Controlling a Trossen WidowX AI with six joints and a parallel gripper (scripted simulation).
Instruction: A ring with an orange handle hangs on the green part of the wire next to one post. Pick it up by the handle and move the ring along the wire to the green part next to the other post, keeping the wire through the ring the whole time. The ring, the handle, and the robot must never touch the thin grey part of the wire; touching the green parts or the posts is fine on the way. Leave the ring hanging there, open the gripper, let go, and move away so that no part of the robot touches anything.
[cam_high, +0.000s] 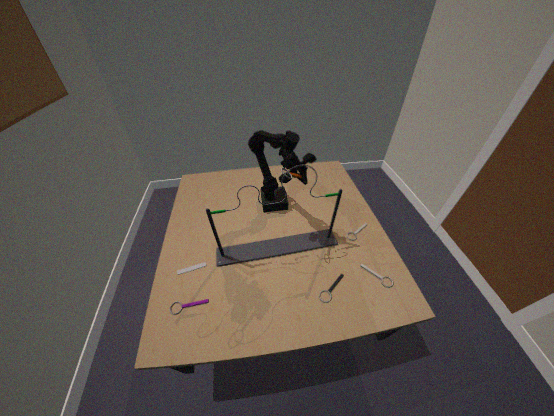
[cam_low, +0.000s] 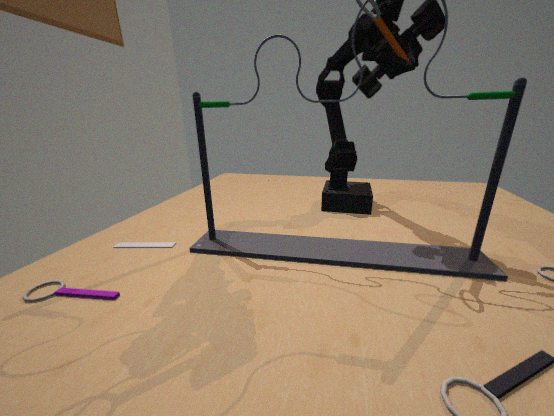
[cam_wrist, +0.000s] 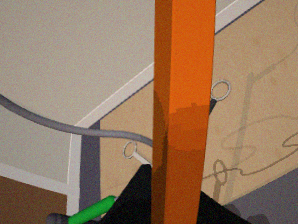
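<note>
The orange handle (cam_high: 296, 175) (cam_low: 390, 36) (cam_wrist: 187, 75) is held in my gripper (cam_high: 304, 180) (cam_low: 410, 62), which is shut on its lower end. Its ring (cam_low: 369, 7) is partly cut off by the top edge in the exterior view. It is at the wire's rise into the tall right-hand hump; I cannot tell its exact gap to the wire. The grey wire (cam_high: 316, 181) (cam_low: 255, 65) (cam_wrist: 112, 134) runs between a left green part (cam_high: 218, 212) (cam_low: 214, 104) and a right green part (cam_high: 332, 195) (cam_low: 492, 95) beside the posts. The wrist view hides the ring.
The left post (cam_high: 215, 232) (cam_low: 204, 170) and right post (cam_high: 334, 215) (cam_low: 496, 170) stand on a dark base (cam_high: 275, 247) (cam_low: 300, 251). A purple-handled ring (cam_high: 195, 303) (cam_low: 90, 294), a white bar (cam_high: 191, 268) (cam_low: 145, 245), a black-handled ring (cam_high: 335, 284) (cam_low: 520, 374) and white-handled rings lie on the table.
</note>
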